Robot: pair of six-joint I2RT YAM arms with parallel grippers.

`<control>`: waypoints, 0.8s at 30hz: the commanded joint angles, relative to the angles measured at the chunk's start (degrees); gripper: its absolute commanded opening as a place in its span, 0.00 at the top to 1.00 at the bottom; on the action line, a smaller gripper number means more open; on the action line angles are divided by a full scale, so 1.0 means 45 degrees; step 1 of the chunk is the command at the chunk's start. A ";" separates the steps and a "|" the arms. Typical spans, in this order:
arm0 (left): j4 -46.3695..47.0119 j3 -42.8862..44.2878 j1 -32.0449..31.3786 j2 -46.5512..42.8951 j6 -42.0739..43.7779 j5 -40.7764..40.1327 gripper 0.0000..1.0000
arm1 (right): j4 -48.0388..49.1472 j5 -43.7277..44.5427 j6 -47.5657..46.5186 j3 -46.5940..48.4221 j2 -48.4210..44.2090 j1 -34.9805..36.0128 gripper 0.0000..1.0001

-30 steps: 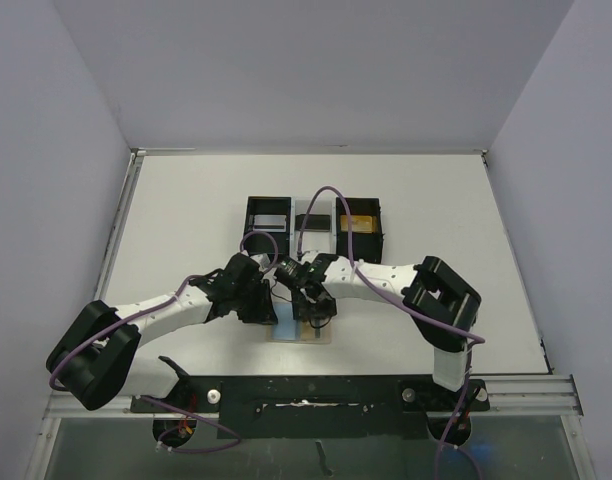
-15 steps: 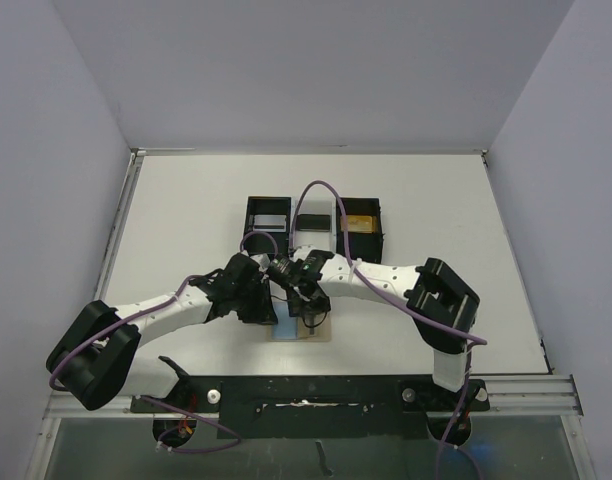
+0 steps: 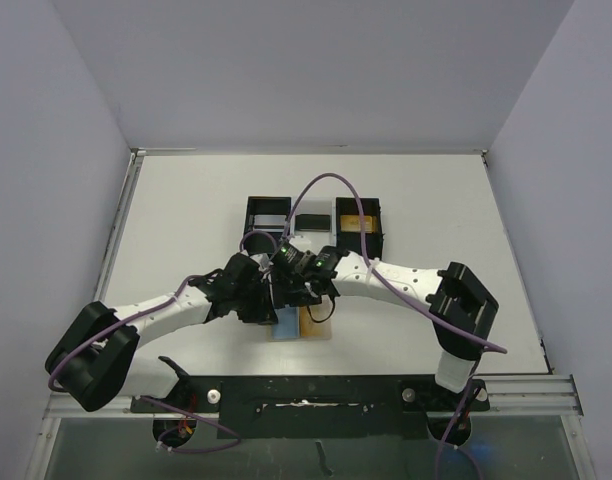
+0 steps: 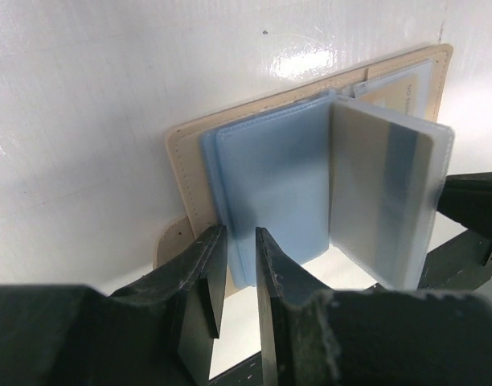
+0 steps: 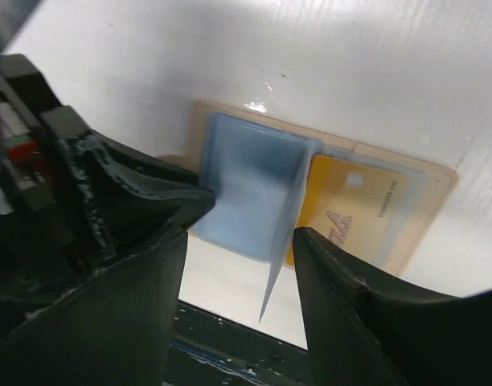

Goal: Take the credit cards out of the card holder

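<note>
Card holder (image 3: 316,326) lying open on the table (image 3: 186,220), lower centre; yellow credit card (image 5: 350,211) in its right pocket. Left gripper (image 4: 236,249): jaws narrow over the blue sleeves (image 4: 270,185), grip uncertain. Right gripper (image 5: 242,241): jaws wide, straddling an upright leaf (image 5: 284,233).

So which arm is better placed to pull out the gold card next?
Right, probably. The open right gripper faces the gold card lying exposed in the card holder, while the left gripper is clamped on the blue sleeves at their edge, steadying the holder.
</note>
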 commanded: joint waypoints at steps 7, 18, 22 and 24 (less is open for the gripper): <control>0.0114 0.0025 -0.0054 -0.0935 -0.0250 -0.0490 0.80 | 0.3402 -0.2763 -0.0050 -0.1291 -0.0492 -0.0825 0.43; -0.1180 -0.0122 0.0054 -0.3350 -0.1397 -0.2543 0.74 | 0.4618 -0.3047 0.0312 -0.2785 -0.1261 -0.1447 0.44; -0.0410 0.0061 0.0043 -0.3725 -0.0997 -0.1785 0.69 | 0.5318 -0.3056 0.0905 -0.4151 -0.1867 -0.1629 0.46; 0.0249 0.0135 0.0047 -0.3547 -0.0745 -0.0856 0.69 | 0.5670 -0.3113 0.1167 -0.4624 -0.2012 -0.1612 0.48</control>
